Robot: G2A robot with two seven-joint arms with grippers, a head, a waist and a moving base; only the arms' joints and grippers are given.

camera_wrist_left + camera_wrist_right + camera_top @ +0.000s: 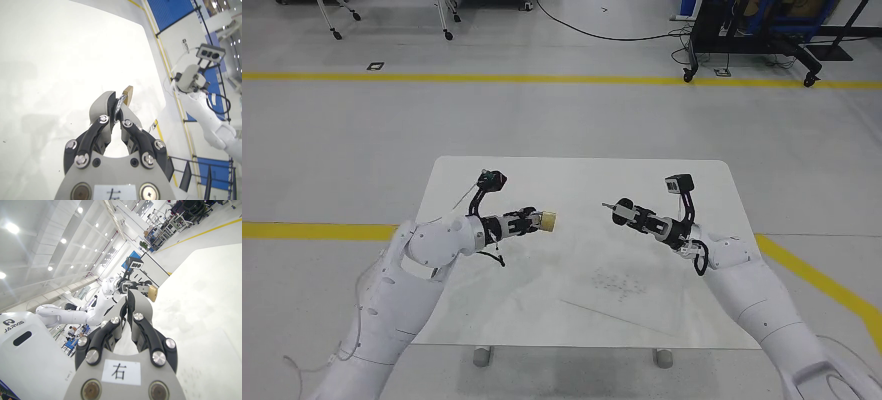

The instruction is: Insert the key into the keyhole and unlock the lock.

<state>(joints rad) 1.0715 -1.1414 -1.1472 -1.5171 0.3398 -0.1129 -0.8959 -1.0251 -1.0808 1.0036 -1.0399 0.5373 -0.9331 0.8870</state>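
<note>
Left gripper [118, 103]: clenched on the steel shackle of the lock [128, 94], whose brass body projected just beyond its tip, above the surface [56, 56]. A white left label [114, 192] with one printed character sat at its base.

Right gripper [130, 294]: clamped on the key [607, 206], whose thin tip protruded. It carried a matching right label [121, 372].

Lock and key faced each other, well apart.

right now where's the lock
In the top view the lock is above the table, clamped by its shackle in the left gripper's fingers, across a gap from the right gripper.
</note>
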